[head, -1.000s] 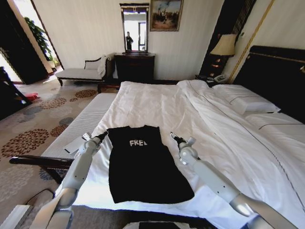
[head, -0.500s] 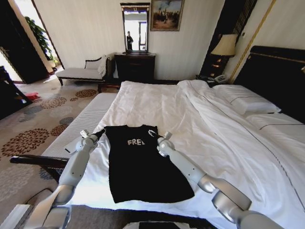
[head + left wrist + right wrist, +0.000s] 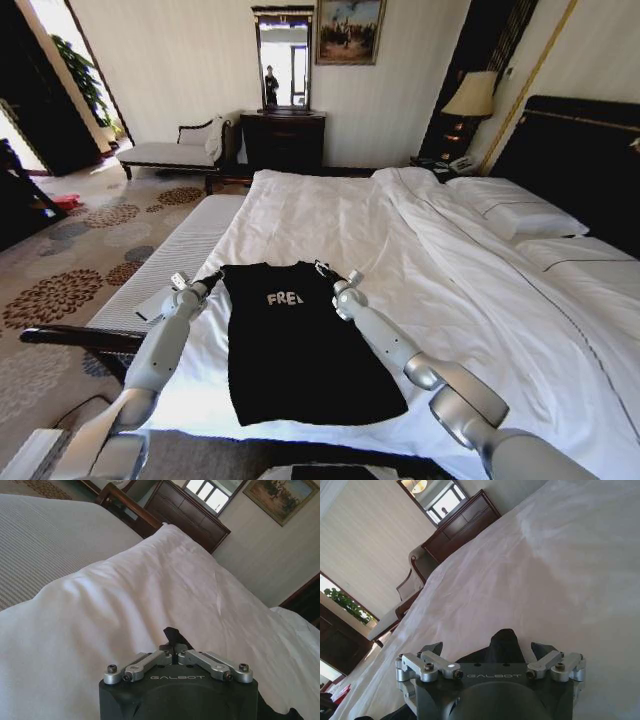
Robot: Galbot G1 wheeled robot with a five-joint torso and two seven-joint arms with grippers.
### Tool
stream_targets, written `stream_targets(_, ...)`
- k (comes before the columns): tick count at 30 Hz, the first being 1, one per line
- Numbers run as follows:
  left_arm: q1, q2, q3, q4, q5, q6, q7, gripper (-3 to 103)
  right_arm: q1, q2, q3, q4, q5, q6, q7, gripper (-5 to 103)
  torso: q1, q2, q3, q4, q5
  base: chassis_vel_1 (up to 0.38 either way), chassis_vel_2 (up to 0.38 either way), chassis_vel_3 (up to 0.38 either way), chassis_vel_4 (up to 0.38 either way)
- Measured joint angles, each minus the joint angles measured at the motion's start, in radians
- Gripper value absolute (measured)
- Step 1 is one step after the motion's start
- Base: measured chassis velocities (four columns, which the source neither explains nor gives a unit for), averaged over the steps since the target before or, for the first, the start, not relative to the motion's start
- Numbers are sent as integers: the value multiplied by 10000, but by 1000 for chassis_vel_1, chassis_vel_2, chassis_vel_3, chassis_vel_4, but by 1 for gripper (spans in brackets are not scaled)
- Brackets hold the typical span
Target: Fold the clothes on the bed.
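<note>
Ideally, with the black T-shirt (image 3: 300, 345) flat on the bed (image 3: 420, 240), left end effector (image 3: 213, 279) and right end effector (image 3: 324, 270), each pinching a shoulder, should travel level together.

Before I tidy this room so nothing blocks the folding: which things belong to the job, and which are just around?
Job: black T-shirt; bed; left gripper; right gripper.
Around: bench; chaise longue; dresser; lamp.

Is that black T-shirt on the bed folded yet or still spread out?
Partly folded: the black T-shirt shows no sleeves, and its lettering reads only "FRE", cut off at one edge.
</note>
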Motion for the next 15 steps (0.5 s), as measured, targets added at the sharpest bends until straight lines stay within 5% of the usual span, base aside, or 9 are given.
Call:
stream_targets(6,-5,7,28,-4,21,-4,0,0,-62,-25,-31,-105,-175,-91,-72,84,-1,1,-1,-1,1,0,0,0,0)
stream_targets(13,-12,22,69,-6,58,-22,0,0,-49,-76,-142,-238,-426,-124,-234,52,-1,0,-1,0,0,0,0,0,0)
stream_targets(15,-15,23,71,-6,58,-23,0,0,-36,-73,-143,-269,-464,-110,-238,52,-1,0,-1,-1,0,0,0,0,0)
